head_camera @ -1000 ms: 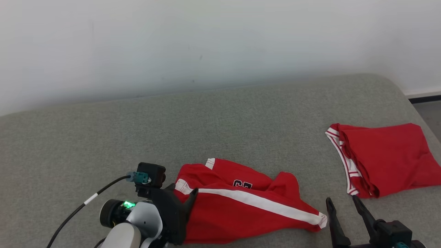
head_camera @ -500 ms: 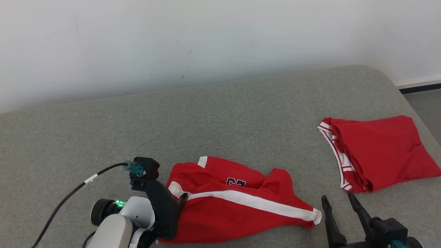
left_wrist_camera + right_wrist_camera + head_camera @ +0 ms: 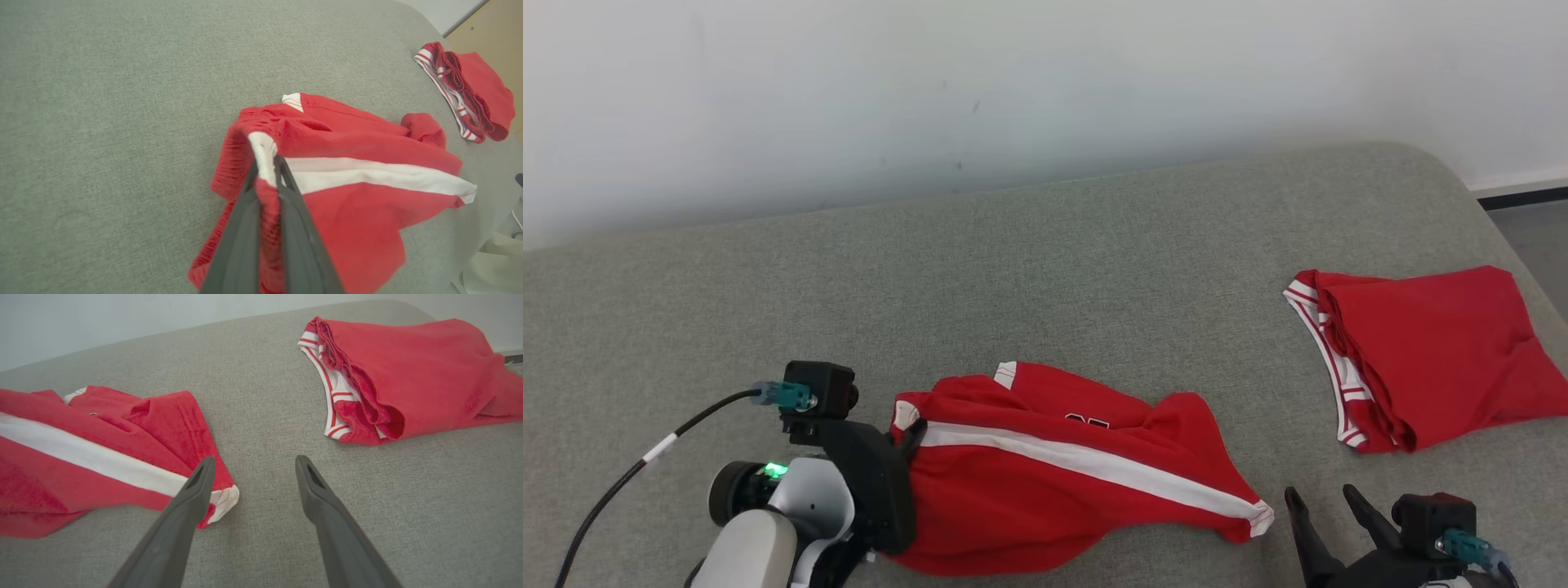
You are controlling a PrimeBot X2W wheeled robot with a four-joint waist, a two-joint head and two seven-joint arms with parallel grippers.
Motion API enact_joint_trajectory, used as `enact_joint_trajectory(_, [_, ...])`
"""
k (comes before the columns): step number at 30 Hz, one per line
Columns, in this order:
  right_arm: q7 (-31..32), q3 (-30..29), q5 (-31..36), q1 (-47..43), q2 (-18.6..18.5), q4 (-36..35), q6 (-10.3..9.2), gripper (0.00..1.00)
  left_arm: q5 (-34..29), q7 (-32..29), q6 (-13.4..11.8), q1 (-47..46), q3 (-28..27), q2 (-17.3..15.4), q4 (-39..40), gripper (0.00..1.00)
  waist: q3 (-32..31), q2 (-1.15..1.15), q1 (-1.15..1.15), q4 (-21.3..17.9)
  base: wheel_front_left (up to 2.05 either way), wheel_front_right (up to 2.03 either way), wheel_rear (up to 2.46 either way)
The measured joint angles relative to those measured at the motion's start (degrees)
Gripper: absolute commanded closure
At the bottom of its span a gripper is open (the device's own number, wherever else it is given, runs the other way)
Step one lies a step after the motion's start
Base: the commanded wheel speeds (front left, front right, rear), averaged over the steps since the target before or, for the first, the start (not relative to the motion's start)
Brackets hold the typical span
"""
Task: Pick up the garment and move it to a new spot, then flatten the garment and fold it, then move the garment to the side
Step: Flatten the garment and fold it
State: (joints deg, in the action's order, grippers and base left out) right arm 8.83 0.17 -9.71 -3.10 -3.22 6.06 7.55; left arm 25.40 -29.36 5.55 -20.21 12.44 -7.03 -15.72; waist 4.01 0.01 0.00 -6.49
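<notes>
My left gripper is pinched shut on the left end of the red garment, near the cushion's front edge. The garment's long axis runs right toward my right gripper, which is spread and empty.

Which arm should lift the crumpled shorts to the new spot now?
Left. The left gripper is shut on the shorts, pinching the end of the white stripe. The right gripper is open near the shorts' other end, holding nothing.

Folded red cloth, grey cushion
</notes>
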Motion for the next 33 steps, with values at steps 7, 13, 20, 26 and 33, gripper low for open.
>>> enact_joint_trajectory(7, [11.1, -1.4, -1.3, 2.2, 0.2, 0.4, 0.0, 0.0, 0.5, 0.2, 0.0, 1.0, -0.7, -1.9, 1.3, 1.0, 1.9, 0.0, 0.0, 0.3, 0.0, 0.0, 0.0])
enact_joint_trajectory(13, [12.7, 1.5, -8.7, 3.5, 0.3, 3.2, 0.0, 0.0, 0.9, 0.5, 0.0, 0.9, -0.5, -1.9, 2.5, 1.0, 3.4, 0.0, 0.0, 0.9, 0.0, 0.0, 0.0])
enact_joint_trajectory(20, [13.4, 4.9, -11.1, 4.4, 0.3, 5.6, 0.0, 0.0, 1.1, 0.7, 0.0, 0.5, -0.2, -2.2, 3.5, 1.0, 4.5, 0.0, 0.0, 1.3, 0.0, 0.0, 0.0])
enact_joint_trajectory(26, [14.7, 7.1, -12.0, 5.4, 0.3, 6.7, 0.0, 0.0, 1.4, 0.7, 0.0, 0.1, -0.1, -2.5, 3.6, 1.0, 5.0, 0.0, 0.0, 1.5, 0.0, 0.0, 0.0])
enact_joint_trajectory(33, [16.5, 8.8, -13.7, 4.8, 0.2, 5.7, 0.0, 0.0, 1.9, 1.2, 0.0, 0.0, -0.1, -2.8, 3.7, 1.0, 5.6, -0.01, 0.0, 1.8, 0.0, 0.0, 0.0])
